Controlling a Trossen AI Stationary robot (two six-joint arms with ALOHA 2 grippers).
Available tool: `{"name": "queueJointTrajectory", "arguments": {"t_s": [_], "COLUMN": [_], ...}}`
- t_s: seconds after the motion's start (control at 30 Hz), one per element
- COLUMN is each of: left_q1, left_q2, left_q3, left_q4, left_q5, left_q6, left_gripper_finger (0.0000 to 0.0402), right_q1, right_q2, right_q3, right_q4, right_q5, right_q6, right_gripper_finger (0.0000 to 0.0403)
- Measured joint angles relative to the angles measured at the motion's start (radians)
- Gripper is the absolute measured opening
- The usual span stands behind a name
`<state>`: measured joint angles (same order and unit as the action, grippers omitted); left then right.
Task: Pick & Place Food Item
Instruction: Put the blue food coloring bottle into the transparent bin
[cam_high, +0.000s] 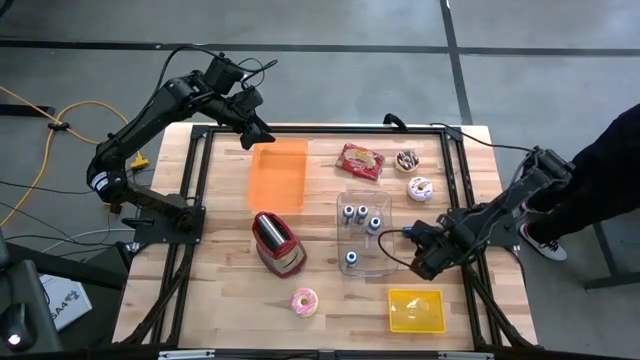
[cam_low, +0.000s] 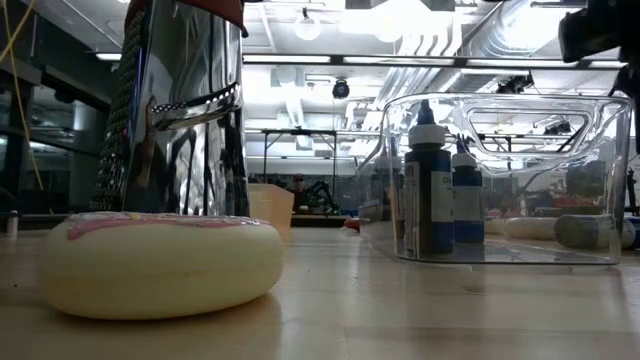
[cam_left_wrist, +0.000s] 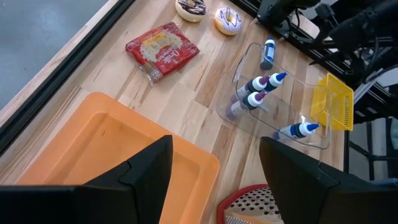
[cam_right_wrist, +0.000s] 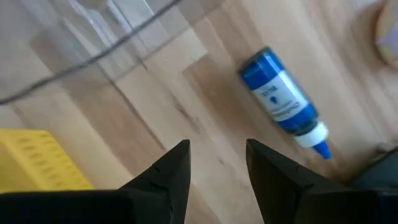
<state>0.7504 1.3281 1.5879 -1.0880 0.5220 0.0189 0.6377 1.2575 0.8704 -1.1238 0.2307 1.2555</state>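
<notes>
Food on the table: a red snack packet, a chocolate donut, a white-iced donut and a pink-iced donut, which also fills the near left of the low view. My right gripper is open and points down at bare wood between the clear bin and the yellow basket, with nothing between its fingers. A blue bottle lies on its side just ahead of it. My left gripper hangs open above the far end of the orange tray.
The clear bin holds several upright blue bottles. A red grater stands left of the bin. A dark-clothed person stands at the table's right edge. Bare wood shows between the grater and the yellow basket.
</notes>
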Motion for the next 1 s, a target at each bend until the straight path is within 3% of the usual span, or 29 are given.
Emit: {"name": "queueJointTrajectory", "arguments": {"t_s": [0.53,1.0], "left_q1": [0.000,0.000], "left_q2": [0.000,0.000], "left_q3": [0.000,0.000], "left_q4": [0.000,0.000], "left_q5": [0.000,0.000], "left_q6": [0.000,0.000], "left_gripper_finger": [0.0234,0.0234], "right_q1": [-0.051,-0.107], "right_q2": [-0.007,-0.007], "right_q3": [-0.060,-0.130], "right_q4": [0.004,0.045], "right_q5": [-0.002,0.006], "right_q6": [-0.188,-0.234], "right_gripper_finger": [0.0142,0.0142]}}
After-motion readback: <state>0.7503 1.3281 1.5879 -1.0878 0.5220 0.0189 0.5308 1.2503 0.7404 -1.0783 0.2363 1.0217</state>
